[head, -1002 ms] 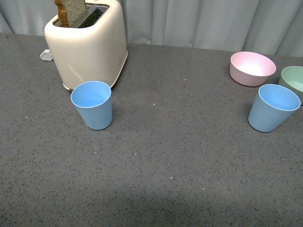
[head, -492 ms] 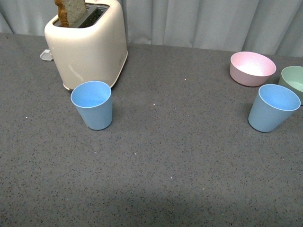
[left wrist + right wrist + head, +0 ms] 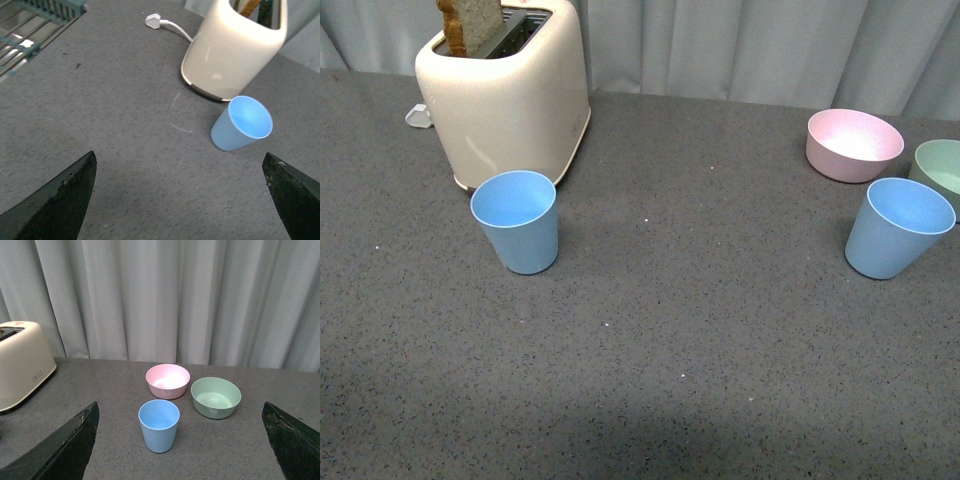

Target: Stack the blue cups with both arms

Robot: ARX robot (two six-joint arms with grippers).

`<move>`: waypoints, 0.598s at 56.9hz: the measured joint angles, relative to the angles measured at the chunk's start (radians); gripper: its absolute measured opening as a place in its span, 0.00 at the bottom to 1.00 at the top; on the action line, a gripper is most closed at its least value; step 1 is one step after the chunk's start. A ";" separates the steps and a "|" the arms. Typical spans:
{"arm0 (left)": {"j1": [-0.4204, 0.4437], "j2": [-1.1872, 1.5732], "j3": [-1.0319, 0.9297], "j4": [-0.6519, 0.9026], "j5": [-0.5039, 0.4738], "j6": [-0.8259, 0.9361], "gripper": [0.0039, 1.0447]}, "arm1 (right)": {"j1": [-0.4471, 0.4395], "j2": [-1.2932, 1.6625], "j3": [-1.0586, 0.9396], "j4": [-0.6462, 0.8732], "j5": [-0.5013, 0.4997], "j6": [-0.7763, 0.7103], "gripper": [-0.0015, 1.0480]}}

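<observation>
left blue cup (image 3: 516,222): upright on the grey table (image 3: 720,330), just in front of the toaster (image 3: 505,95)
right blue cup (image 3: 898,228): upright, beside the pink bowl (image 3: 854,145) and the pale green bowl (image 3: 940,170)
left gripper (image 3: 178,155): jaws wide apart, holding nothing
right gripper (image 3: 180,404): jaws wide apart, holding nothing

A dark grey, finely speckled tabletop (image 3: 720,330) fills nearly the whole front view. Behind it, a pale grey curtain (image 3: 740,50) hangs in soft vertical folds across the top of the frame. The light is even and diffuse, with a broad dim shadow (image 3: 620,445) along the bottom edge, and the left wrist view catches a teal wire rack (image 3: 35,20) beside the table's edge.
</observation>
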 joint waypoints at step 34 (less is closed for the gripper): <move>-0.032 0.950 0.532 0.047 0.211 -0.040 0.94 | 0.000 0.000 0.000 0.000 0.000 0.000 0.91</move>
